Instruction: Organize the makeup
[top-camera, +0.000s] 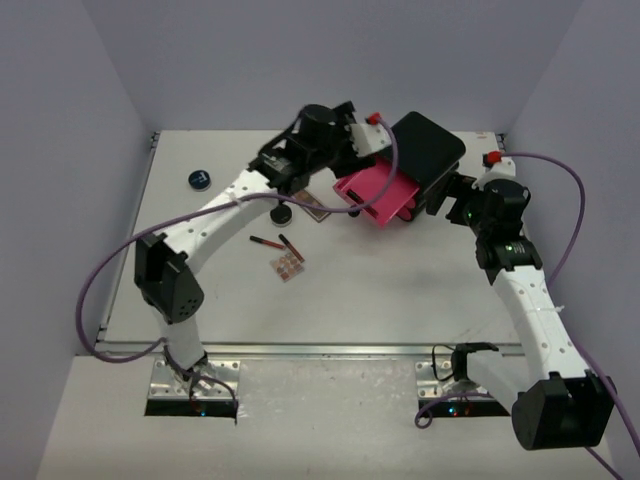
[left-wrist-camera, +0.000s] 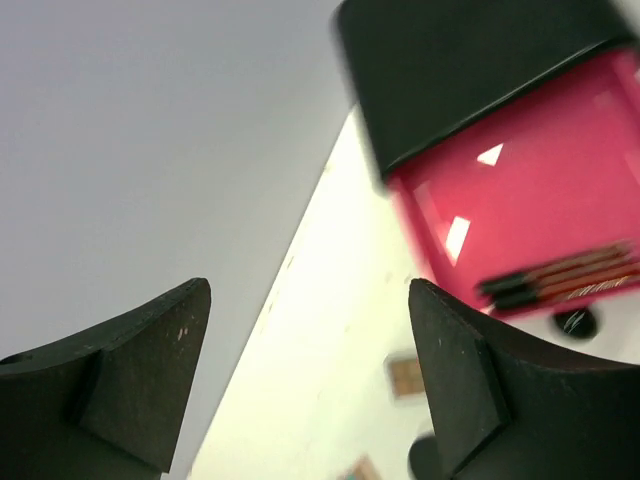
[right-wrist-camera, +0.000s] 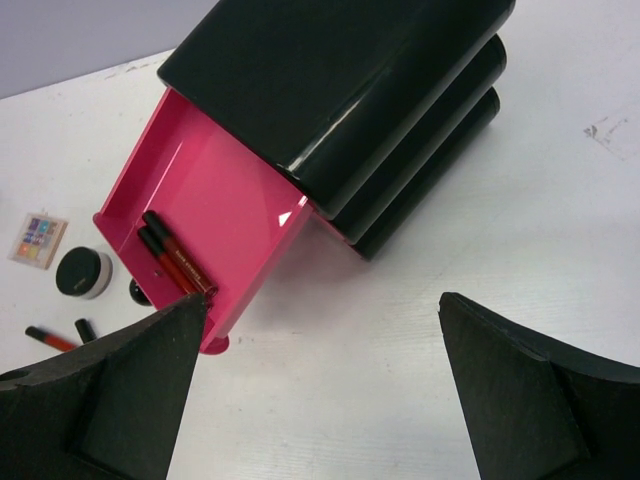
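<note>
- Checking the grippers first: how do they stand?
- Jaws on the left gripper (left-wrist-camera: 310, 300) are apart with nothing between them, and it hovers near the pink drawer (left-wrist-camera: 520, 200). Likewise the right gripper (right-wrist-camera: 320, 300) is spread wide and empty, above the counter (right-wrist-camera: 400, 380) in front of the black box (right-wrist-camera: 380, 90).
- Location of the makeup?
- Noted as follows. The drawer stands out of the box, and thin sticks (right-wrist-camera: 170, 255) lie inside it along its front wall. Other items sit on the counter: a dark-blue jar (top-camera: 200, 179) well apart to the left, two loose sticks (top-camera: 265, 242) near a palette (top-camera: 288, 267), and a second palette (right-wrist-camera: 38, 240) just beside a round compact (right-wrist-camera: 83, 272)
</note>
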